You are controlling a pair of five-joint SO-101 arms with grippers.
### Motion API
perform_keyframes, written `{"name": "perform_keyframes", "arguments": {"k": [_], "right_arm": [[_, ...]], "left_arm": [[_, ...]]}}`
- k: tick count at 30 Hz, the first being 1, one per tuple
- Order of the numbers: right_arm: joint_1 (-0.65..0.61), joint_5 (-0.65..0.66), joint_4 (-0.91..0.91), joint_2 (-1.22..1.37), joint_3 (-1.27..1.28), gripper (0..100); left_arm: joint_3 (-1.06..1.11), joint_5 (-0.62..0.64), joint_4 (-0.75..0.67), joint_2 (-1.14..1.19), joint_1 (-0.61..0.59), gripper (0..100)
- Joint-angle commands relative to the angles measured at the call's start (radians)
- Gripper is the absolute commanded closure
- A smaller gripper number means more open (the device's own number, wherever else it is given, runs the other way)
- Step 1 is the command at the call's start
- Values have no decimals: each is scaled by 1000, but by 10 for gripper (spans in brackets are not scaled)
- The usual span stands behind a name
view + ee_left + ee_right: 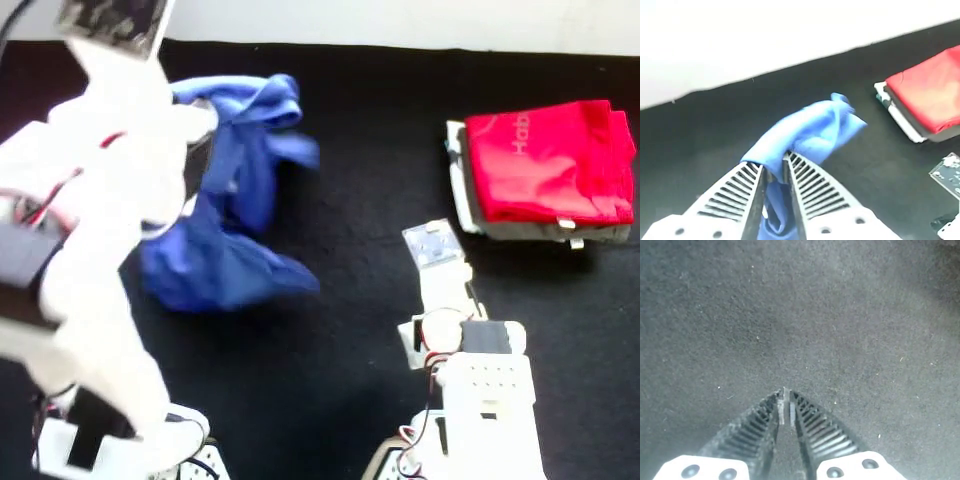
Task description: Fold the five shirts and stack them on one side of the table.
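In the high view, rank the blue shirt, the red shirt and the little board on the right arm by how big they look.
1. blue shirt, though part is held up nearer the camera, so its lead is unsure
2. red shirt
3. board, clearly smallest

- Left arm [100,200]: chunky white plastic segments, dark motor blocks, red and black wires at the joints.
- Right arm [485,375]: white shell with small holes, bare circuit board [432,243] near its tip.
- Left tool [772,159], right tool [785,395]: ribbed fingers, white bases with dark screw holes.
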Motion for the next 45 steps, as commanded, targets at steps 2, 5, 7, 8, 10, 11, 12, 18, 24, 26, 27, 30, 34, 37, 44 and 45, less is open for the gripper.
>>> {"name": "perform_keyframes", "arguments": {"k": [2,5,7,8,10,11,12,18,24,26,27,30,34,37,44,45], "right_arm": [[67,-61,-48,-13,-53,990],[64,-72,-50,-10,-116,988],[38,-72,-48,-8,-150,983],[21,-72,-48,-8,-160,964],[-28,-72,-48,-8,-163,902],[-62,-71,-48,-8,-160,867],[-99,-69,-48,-8,-160,837],[-263,-72,-140,38,-166,807],[-285,-124,-179,378,-409,807],[-285,-167,-177,515,-539,807],[-286,-189,-177,582,-602,807],[-289,-265,-166,788,-776,807],[-292,-321,-85,1032,-983,807],[-315,-321,-15,1185,-1115,807],[-344,-319,24,1445,-1326,807],[-343,-319,24,1474,-1351,807]], "left_arm": [[94,-9,12,-51,-130,990],[302,-9,12,-84,-285,990],[470,-11,12,-96,-378,990],[555,-12,12,-97,-429,990],[714,-14,12,-96,-522,990],[789,-15,8,-96,-565,990],[868,-20,-20,-94,-608,990],[1247,-193,-226,-96,-783,990],[1429,-331,-328,-96,-828,990],[1449,-347,-345,-96,-842,990],[1455,-347,-351,-96,-849,990],[1455,-347,-351,-96,-868,990],[1452,-347,-350,-104,-871,990],[1451,-344,-350,-104,-868,990],[1451,-342,-350,-104,-866,990],[1449,-342,-348,-104,-866,990]]}}
